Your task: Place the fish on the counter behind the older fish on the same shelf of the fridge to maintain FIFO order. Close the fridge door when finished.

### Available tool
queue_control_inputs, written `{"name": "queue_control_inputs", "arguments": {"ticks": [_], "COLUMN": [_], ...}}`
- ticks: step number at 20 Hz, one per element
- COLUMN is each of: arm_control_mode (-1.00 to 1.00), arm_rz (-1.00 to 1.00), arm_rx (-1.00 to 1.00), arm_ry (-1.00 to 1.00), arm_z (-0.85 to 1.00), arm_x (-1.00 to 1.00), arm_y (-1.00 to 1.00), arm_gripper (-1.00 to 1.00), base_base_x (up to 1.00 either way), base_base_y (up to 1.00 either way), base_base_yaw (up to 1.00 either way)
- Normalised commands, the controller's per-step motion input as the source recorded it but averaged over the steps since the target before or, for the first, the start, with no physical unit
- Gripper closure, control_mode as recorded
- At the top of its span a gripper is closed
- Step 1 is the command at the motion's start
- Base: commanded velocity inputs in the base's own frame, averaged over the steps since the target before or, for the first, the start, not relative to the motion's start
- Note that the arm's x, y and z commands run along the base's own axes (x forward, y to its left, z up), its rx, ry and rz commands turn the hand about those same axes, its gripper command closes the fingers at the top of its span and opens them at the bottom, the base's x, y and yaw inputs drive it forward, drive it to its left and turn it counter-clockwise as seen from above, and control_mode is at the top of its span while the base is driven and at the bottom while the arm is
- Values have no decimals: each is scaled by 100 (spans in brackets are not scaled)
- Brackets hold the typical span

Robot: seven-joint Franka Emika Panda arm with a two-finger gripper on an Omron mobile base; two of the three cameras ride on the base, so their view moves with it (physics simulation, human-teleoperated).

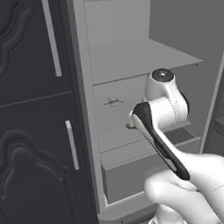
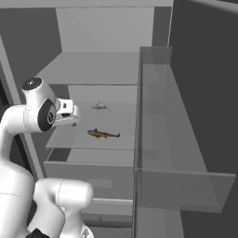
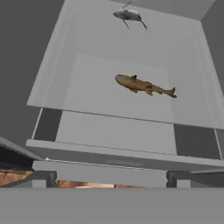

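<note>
Looking along the hand view, I see the tool (image 3: 106, 178) with its two dark finger tips (image 3: 43, 178) set wide apart at the bottom edge, nothing between them, so it stands open and empty. It sits out in front of the fridge (image 1: 85, 111), short of the shelf (image 3: 87, 92).

On that shelf the older fish (image 3: 144, 85), golden-brown and slim, lies flat near the front half, its tail pointing toward the right of the hand view. Behind it, close to the back wall, lies the silvery-grey fish (image 3: 129, 16) (small and a little hard to read, but clearly apart from the brown one and deeper in). In the right base view the same pair show: the brown fish (image 2: 103, 134) nearer, the grey one (image 2: 100, 107) farther back on the same shelf.

Directly below the shelf is the boxy grey drawer front (image 1: 132, 171). A higher bare shelf (image 2: 93, 67) sits above.

The fridge door (image 2: 204, 93) stands open at the right of the right base view, with a clear door bin (image 2: 176, 153) on its inner face. Dark ornate cabinet doors (image 1: 29, 115) with silver bar handles (image 1: 50, 35) stand left of the fridge in the left base view.
</note>
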Motion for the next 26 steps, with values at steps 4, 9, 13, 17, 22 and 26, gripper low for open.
{"name": "queue_control_inputs", "arguments": {"ticks": [4, 9, 13, 17, 22, 26], "arm_control_mode": [-100, -100, -100, -100, -100, 100], "arm_rz": [-2, 0, -1, -1, 0, 0], "arm_rx": [6, 1, 0, 0, -3, 0], "arm_ry": [3, -1, -15, -6, 3, 0], "arm_z": [-15, -13, -44, -48, -29, 0], "arm_x": [-39, -4, -84, -70, 1, 0], "arm_y": [-3, 0, -1, 0, 0, 0], "arm_gripper": [-100, -100, -100, -100, -100, -100], "base_base_x": [0, 0, 0, 0, 0, -56], "base_base_y": [0, 0, 0, 0, 0, 0], "base_base_yaw": [0, 0, 0, 0, 0, -2]}}
